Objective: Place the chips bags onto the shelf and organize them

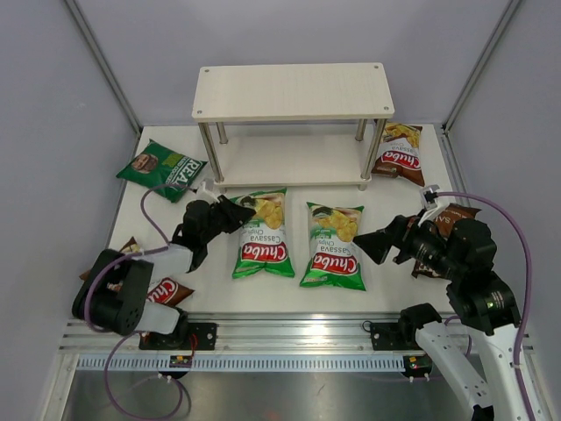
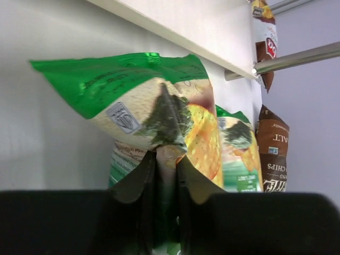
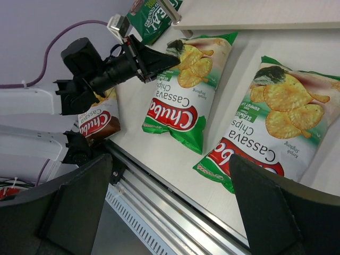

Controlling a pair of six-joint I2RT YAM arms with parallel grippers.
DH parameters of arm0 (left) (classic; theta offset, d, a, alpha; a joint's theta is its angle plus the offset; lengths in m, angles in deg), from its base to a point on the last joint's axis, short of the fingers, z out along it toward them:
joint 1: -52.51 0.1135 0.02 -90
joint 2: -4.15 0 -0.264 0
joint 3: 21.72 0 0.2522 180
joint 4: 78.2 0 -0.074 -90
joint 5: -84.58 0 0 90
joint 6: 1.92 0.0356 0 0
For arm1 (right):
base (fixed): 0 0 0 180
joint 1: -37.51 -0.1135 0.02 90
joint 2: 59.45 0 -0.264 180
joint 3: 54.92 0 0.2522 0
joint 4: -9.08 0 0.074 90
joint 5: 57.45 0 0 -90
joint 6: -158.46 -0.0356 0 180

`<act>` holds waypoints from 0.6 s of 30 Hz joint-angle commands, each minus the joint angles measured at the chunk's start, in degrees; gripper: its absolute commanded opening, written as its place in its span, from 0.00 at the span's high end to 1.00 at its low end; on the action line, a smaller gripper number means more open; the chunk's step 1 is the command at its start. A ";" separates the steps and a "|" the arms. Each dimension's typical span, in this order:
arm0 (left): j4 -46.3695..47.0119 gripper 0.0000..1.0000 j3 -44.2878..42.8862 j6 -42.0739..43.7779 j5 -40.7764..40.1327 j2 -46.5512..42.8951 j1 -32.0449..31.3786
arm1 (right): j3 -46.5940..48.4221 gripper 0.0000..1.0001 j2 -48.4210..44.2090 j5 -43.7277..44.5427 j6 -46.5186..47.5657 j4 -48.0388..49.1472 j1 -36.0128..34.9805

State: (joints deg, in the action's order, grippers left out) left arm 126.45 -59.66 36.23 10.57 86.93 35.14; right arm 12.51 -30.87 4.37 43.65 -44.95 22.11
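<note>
The shelf (image 1: 294, 90) stands at the back of the table. All the chips bags lie on the table. My left gripper (image 1: 245, 209) is shut on the top corner of the left bright green Chuba bag (image 1: 263, 237), and the pinched fold shows in the left wrist view (image 2: 133, 95). The second bright green bag (image 1: 335, 246) lies beside it. My right gripper (image 1: 372, 246) is open and empty next to it, high above the table's right side. The dark green REAL bag (image 1: 162, 167) lies at the left. One brown-red bag (image 1: 399, 151) lies by the shelf's right leg, the other (image 1: 166, 289) by the left arm. The dark brown bag (image 1: 447, 224) is partly hidden under the right arm.
An aluminium rail (image 1: 289, 338) runs along the near edge of the table. Grey walls close in the left, right and back sides. The shelf's silver legs (image 1: 208, 153) stand close behind the green bags. A purple cable (image 1: 508, 228) loops over the right arm.
</note>
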 commanded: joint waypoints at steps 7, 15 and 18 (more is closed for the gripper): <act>-15.88 0.99 1.16 -3.07 -14.14 -25.00 -3.73 | -3.39 0.01 1.04 -2.05 -2.60 6.17 -0.33; -30.93 1.00 -4.37 -6.06 -11.07 -46.11 -4.96 | -9.80 0.01 5.34 -9.93 -9.27 18.80 -0.33; -35.50 1.00 -9.81 -6.77 -10.45 -51.91 -5.22 | -13.67 0.00 9.29 -16.35 -15.86 30.75 -0.34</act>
State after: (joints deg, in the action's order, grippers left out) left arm 92.57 -62.11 31.53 -0.57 39.89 30.38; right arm 1.69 -25.04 -3.37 35.10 -28.73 22.07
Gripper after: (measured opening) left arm 0.173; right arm 0.993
